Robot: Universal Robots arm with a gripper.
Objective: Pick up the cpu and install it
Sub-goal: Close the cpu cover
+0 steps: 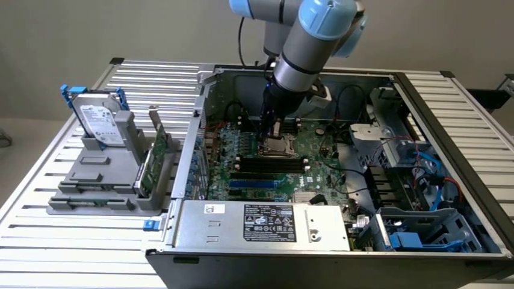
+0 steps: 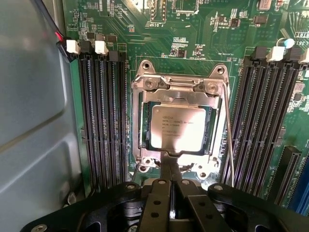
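Observation:
The cpu (image 2: 176, 128), a small silver square chip with printed text, lies flat inside the socket (image 2: 181, 84), whose metal frame surrounds it. My gripper (image 2: 170, 162) is shut, its two dark fingers pressed together with nothing visible between them. The tips sit right at the edge of the cpu nearest the wrist; I cannot tell whether they touch it. In the exterior view my gripper (image 1: 275, 131) points down at a slant into the open computer case, just above the socket (image 1: 283, 147) on the green motherboard.
Black memory slots (image 2: 104, 121) flank the socket on both sides, and a thin wire lever (image 2: 229, 145) runs along one edge. A grey case wall (image 2: 34, 121) stands close by. The hard drive (image 1: 103, 123) stands in a grey holder outside the case. The power supply (image 1: 269, 223) lies at the front.

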